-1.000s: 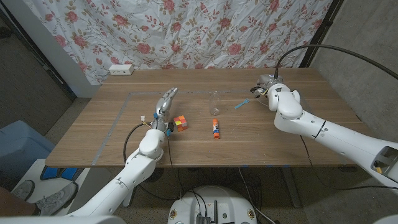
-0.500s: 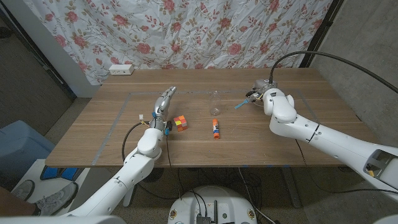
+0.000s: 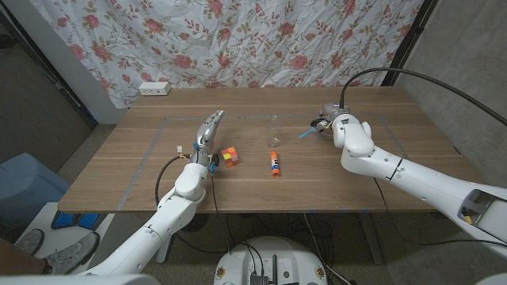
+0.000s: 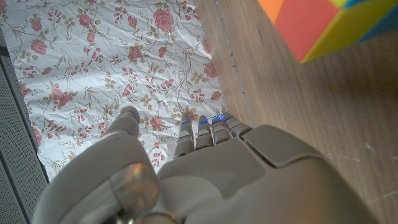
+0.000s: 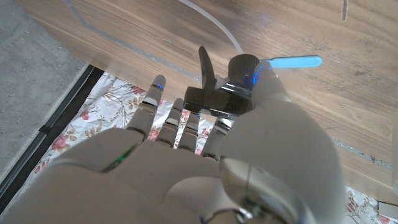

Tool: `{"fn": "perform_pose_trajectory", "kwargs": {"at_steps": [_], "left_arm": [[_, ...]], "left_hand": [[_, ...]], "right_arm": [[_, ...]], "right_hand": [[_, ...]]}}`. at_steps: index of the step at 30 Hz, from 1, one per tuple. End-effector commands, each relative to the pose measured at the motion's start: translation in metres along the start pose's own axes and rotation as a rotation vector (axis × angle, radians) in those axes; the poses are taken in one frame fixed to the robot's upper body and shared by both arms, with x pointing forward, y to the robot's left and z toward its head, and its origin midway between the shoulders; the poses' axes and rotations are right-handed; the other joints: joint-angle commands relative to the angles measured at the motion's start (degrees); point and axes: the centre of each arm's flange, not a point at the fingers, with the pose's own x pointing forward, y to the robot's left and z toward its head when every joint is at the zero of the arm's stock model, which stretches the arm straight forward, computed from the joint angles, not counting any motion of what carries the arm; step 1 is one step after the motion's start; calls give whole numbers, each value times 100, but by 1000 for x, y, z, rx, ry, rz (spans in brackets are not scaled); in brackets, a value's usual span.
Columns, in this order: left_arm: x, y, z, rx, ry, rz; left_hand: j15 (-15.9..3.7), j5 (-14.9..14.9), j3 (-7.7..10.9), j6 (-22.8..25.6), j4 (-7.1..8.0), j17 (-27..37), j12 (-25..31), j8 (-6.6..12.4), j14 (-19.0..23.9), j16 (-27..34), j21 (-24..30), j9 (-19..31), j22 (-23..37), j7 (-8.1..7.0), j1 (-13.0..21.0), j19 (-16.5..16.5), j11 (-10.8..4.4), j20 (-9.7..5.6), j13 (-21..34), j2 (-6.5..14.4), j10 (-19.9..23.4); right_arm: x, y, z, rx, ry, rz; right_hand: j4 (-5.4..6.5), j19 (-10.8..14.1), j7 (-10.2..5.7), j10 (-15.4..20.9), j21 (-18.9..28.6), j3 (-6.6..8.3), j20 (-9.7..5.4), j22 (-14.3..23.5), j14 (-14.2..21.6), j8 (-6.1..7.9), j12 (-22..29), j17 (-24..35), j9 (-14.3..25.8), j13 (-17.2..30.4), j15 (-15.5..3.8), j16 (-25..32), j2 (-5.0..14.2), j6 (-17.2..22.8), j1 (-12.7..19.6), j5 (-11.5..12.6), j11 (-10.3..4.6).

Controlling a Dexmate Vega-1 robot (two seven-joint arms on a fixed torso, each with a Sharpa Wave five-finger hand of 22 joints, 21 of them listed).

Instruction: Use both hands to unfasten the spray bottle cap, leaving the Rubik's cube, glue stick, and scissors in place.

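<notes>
Clear plastic spray bottle [image 3: 274,127] upright mid-surface, at 9 o'clock of right hand [image 3: 326,120], nearer than left hand [image 3: 207,133]; left hand open, empty, right hand holding the spray cap.

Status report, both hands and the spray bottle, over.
Left hand open beside cube. Right hand gripping spray cap. Bottle upright, untouched. Glue stick lies before the bottle.

On the table [image 3: 142,174], the Rubik's cube [image 3: 230,157] lies left of the glue stick [image 3: 274,165]. The bottle [image 3: 274,129] stands farther back, the scissors [image 3: 310,131] to its right.
</notes>
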Motion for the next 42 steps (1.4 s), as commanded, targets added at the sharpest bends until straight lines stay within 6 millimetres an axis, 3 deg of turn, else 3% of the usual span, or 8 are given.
{"fn": "perform_pose_trajectory", "kwargs": {"at_steps": [1, 12, 14, 22, 26, 29, 32, 42], "left_arm": [[-3, -1, -2, -7, 8, -3], [-5, 0, -2, -11, 8, 1], [-4, 0, -2, -11, 7, -2], [-3, 0, -2, -12, 2, -4], [-2, 1, -2, -13, -2, -7], [0, 2, -2, -13, -6, -9], [2, 4, -1, -11, -10, -15], [9, 7, -1, -21, -25, -17]], "left_hand": [[27, 35, 32, 30, 5, 12, 21, 12, -13, 2, 20, 12, 10, 12, -48, -27, -8, 4, 9, 28, -8], [29, 40, 50, 37, 5, 12, 25, 11, -7, 4, 20, 11, 10, 9, -86, -27, 3, 10, 9, 61, 0], [33, 40, 54, 37, 6, 12, 24, 10, -6, 5, 20, 11, 10, 9, -91, -30, 9, 10, 9, 68, -2], [32, 45, 74, 35, 11, 13, 24, 6, -14, 1, 18, 10, 10, 5, -128, -36, -8, 2, 8, 99, -2], [32, 46, 80, 29, 10, 13, 22, 3, -25, -3, 15, 10, 10, 0, -141, -45, -9, 6, 8, 104, -9], [20, 46, 85, 16, 9, 12, 20, -3, -45, -10, 15, 10, 10, -8, -157, -48, -11, -4, 8, 107, -14], [14, 47, 91, 6, 7, 12, 16, -6, -51, -11, 20, 10, 9, -5, -175, -33, -14, -49, 8, 109, -25], [-12, 49, 106, -66, 3, 11, -4, -29, -85, -17, 10, 10, 8, 6, -230, -60, -48, -87, 7, 112, -87]], "right_arm": [[2, 1, 0, 4, 2, 10], [3, 0, 1, 24, 14, 39], [3, 0, 1, 26, 15, 52], [3, -3, -2, 49, 15, 82], [4, -4, -3, 60, 5, 101], [5, -4, -6, 88, -19, 105], [6, -4, -8, 107, -43, 132], [7, -4, -19, 194, -94, 94]], "right_hand": [[-13, 12, -2, -82, -2, -39, 10, 2, -41, -57, -24, 11, -26, 23, 20, -38, -156, -108, -37, -12, 9], [36, -95, 31, -552, -24, -133, 33, 4, -347, -428, -102, 8, -162, 33, 236, -194, -358, -888, -128, 71, 191], [52, -158, 63, -743, -31, -169, 37, 5, -469, -555, -109, 6, -190, 35, 312, -263, -443, -1176, -193, 122, 270], [175, -400, 261, -1432, -41, -315, 78, 6, -895, -1009, -120, 11, -229, 41, 625, -464, -636, -2202, -612, 359, 517], [240, -478, 384, -1612, -46, -383, 75, 5, -1006, -1134, -114, 11, -229, 41, 685, -502, -674, -2470, -795, 467, 590], [317, -592, 417, -1801, -57, -472, 67, 2, -1145, -1282, -107, 4, -228, 37, 759, -543, -712, -2765, -1021, 586, 641], [427, -709, 502, -2132, -56, -636, 144, -3, -1369, -1521, -116, -7, -223, 27, 874, -589, -801, -3250, -1367, 734, 714], [563, -839, 626, -2363, -58, -818, 271, -3, -1544, -1768, -82, -18, -211, 19, 947, -592, -843, -3750, -1743, 872, 779]]}}
